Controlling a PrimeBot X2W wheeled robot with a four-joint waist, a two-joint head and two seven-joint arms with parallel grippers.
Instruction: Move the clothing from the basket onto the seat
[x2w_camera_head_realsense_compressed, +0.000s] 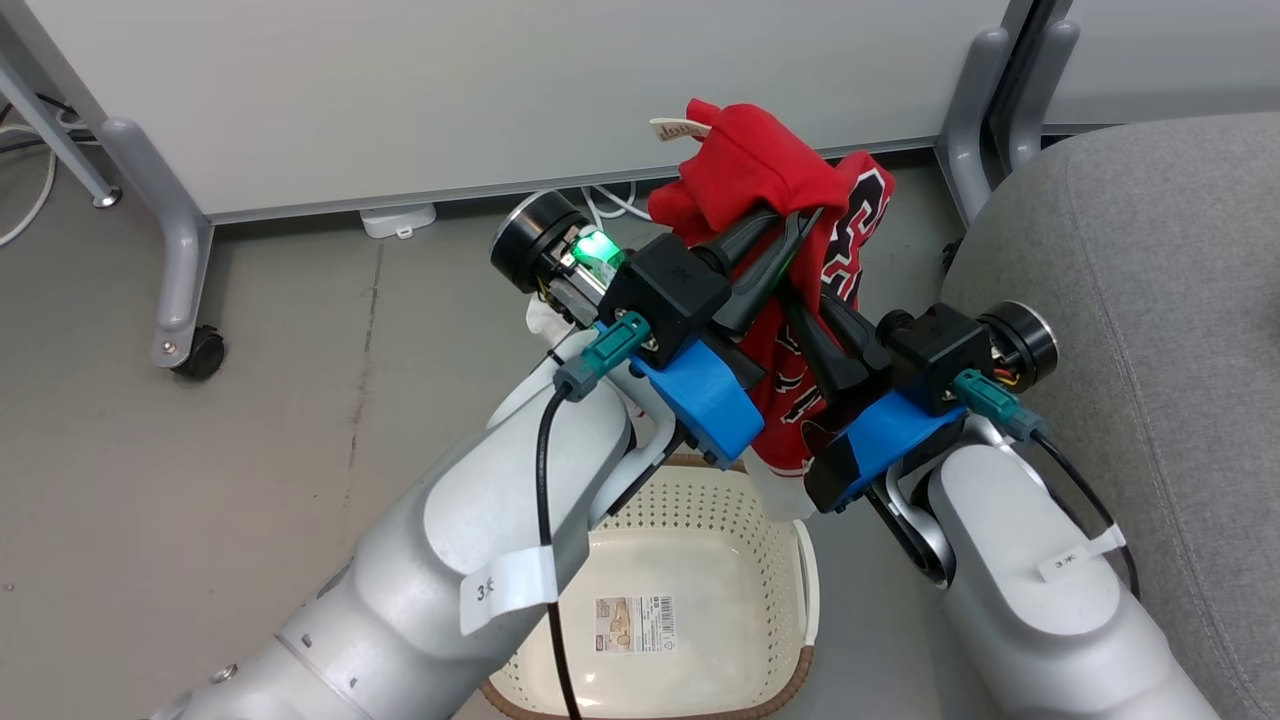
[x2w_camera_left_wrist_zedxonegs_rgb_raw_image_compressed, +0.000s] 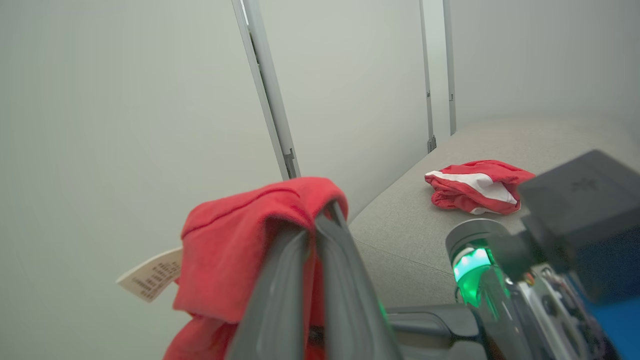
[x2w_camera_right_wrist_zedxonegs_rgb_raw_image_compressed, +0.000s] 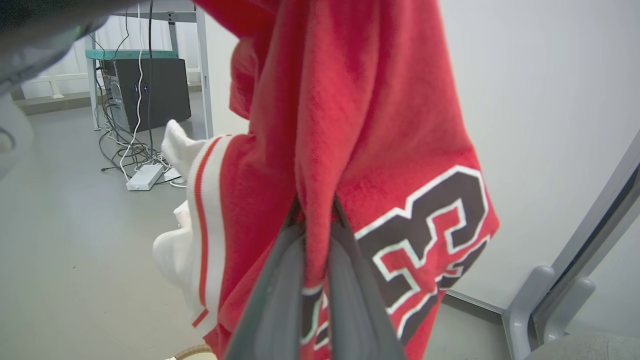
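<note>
Transfer looks like the step in hand: the jersey (x2w_camera_head_realsense_compressed: 775, 175) hangs in the air above the basket (x2w_camera_head_realsense_compressed: 720, 505), clear of its rim, and the seat (x2w_camera_head_realsense_compressed: 1150, 300) lies to the robot's right. The left gripper (x2w_camera_head_realsense_compressed: 795, 222) has its jaws pressed narrow on the bunched top of the cloth. The right gripper (x2w_camera_head_realsense_compressed: 800, 305) is clamped just as narrowly on a fold lower down, beside the numerals. The striped garment (x2w_camera_left_wrist_zedxonegs_rgb_raw_image_compressed: 475, 192) already lies on the seat, and the basket appears empty.

To do this well, both arms should probably swing right together and hold the gap between them, so that neither pinch gets dragged out of the soft fabric. The load should stay high until the hanging hem has passed the seat's rounded edge. I would lower it onto bare cushion near the striped garment rather than on top of it, and open the jaws only once the cloth rests there. The main risk is that the loose lower part snags on the basket or trails on the floor (x2w_camera_head_realsense_compressed: 250, 400).

The jersey's long axis runs roughly upright. Its crumpled top, with a tag (x2w_camera_head_realsense_compressed: 680, 128) sticking out, sits on the left fingers, and the white-trimmed end points down toward the basket. The numerals face the seat side.
</note>
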